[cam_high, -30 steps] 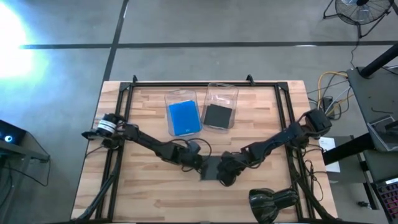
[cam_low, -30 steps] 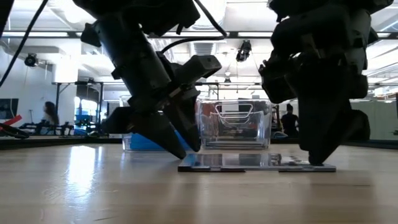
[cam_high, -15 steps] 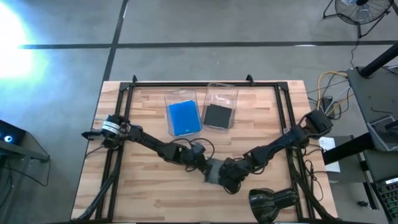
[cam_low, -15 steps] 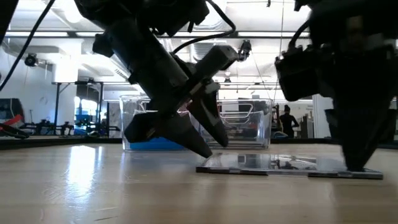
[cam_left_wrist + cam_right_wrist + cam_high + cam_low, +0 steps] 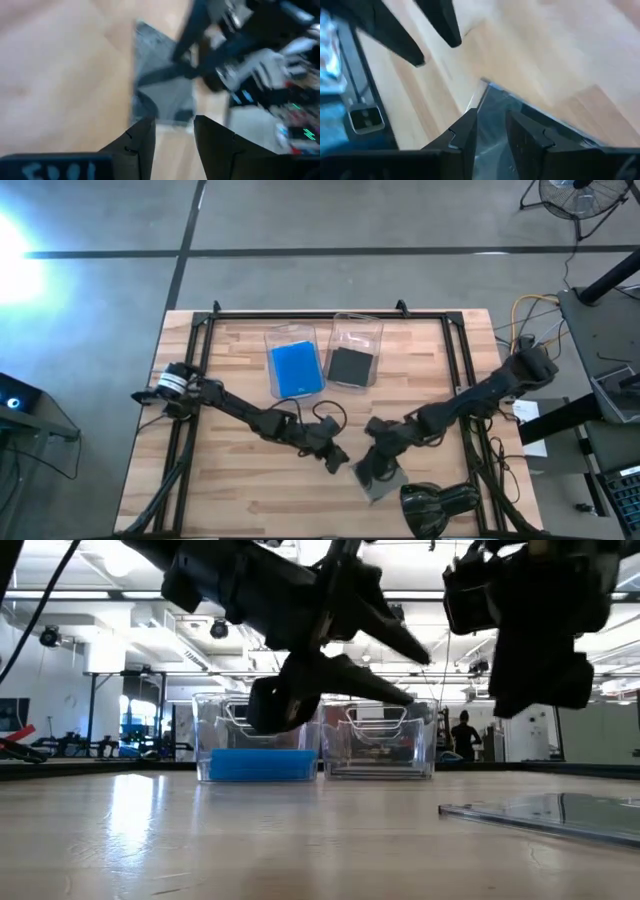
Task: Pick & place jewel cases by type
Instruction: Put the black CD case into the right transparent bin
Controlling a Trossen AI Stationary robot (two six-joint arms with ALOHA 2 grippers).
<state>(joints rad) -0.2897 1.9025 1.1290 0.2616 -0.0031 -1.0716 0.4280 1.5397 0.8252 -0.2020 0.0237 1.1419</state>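
Looking down from the high view, the dark jewel case (image 5: 378, 478) lies near the table's (image 5: 240, 490) front edge, under the right gripper (image 5: 374, 467); the left gripper (image 5: 335, 457) sits just beside it, and the two trays (image 5: 300, 338) at the back hold a blue case (image 5: 296, 370) and a dark case (image 5: 350, 366); in the low view the dark jewel case rests slightly tilted on the wood, the left gripper raised with fingers spread; the left wrist view shows its fingers parted and empty; the right wrist view shows its fingers apart above the case edge, gripping nothing. To pick well, I judge the right gripper should straddle one edge squarely before closing.
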